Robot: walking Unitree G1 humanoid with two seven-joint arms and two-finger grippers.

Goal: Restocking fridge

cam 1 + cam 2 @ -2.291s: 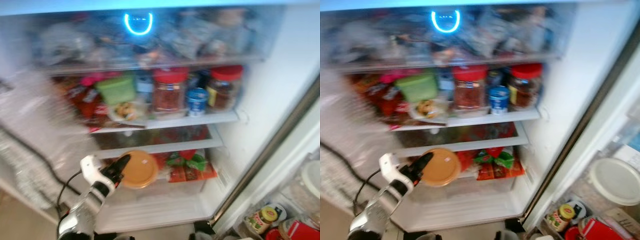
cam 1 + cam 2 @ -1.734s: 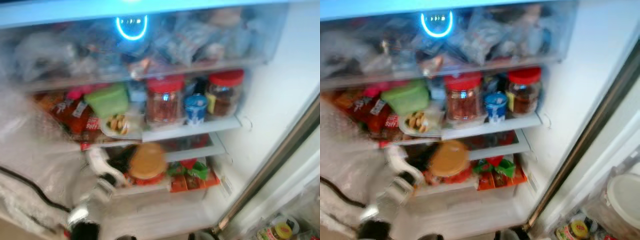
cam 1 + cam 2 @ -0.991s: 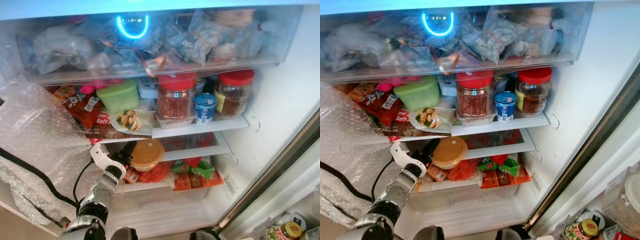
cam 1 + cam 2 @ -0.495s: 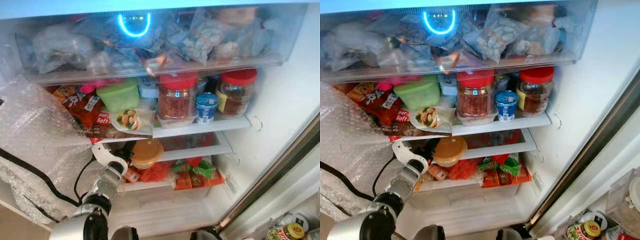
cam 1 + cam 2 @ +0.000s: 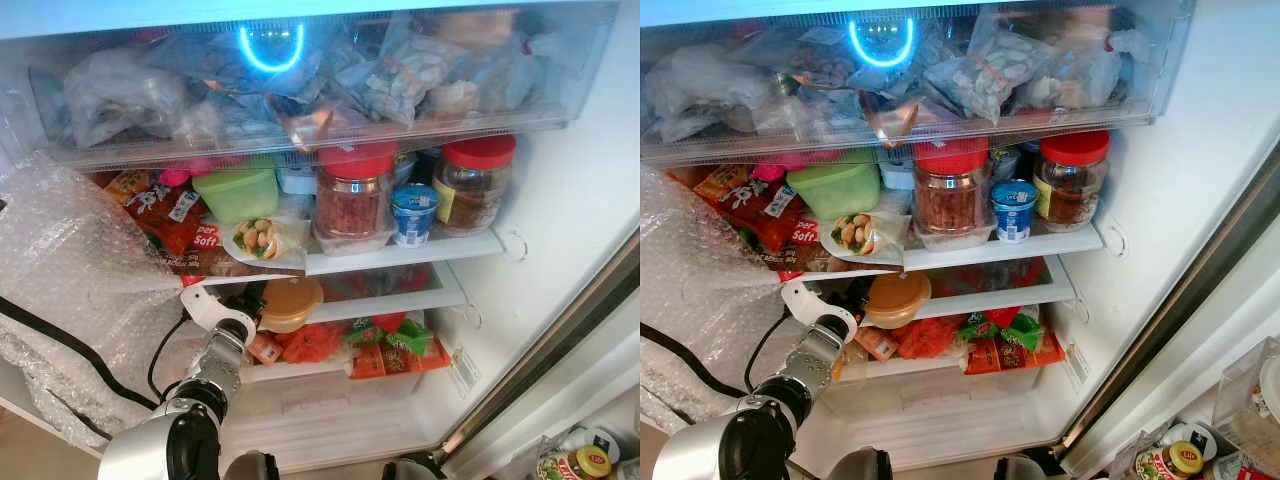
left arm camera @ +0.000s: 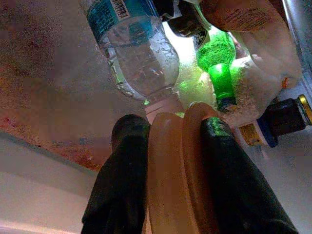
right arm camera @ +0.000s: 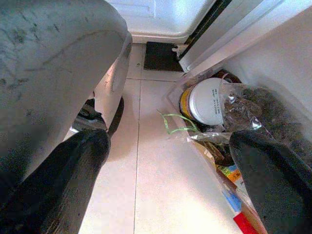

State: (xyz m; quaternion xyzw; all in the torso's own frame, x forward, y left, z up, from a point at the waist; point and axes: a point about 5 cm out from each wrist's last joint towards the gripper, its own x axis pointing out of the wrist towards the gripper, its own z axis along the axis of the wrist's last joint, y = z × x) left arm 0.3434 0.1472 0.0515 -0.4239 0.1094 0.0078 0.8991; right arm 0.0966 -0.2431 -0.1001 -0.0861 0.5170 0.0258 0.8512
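Item: orange-lidded tub [image 5: 289,303], lower centre-left of the left eye frame, on the fridge's lower shelf [image 5: 400,303] beneath the upper shelf with red-lidded jars [image 5: 352,190]. Left gripper [image 6: 168,146] clamped across the tub's edge, one black finger either side, a clear water bottle [image 6: 134,48] and green bottle [image 6: 218,63] just beyond in the wrist view. Right gripper [image 7: 170,161] hangs idle over tiled floor [image 7: 161,195], fingers spread wide, holding nothing. Step judged: placing the tub on the shelf. Next move: settle it flat, part the fingers, draw clear without nudging the bottles
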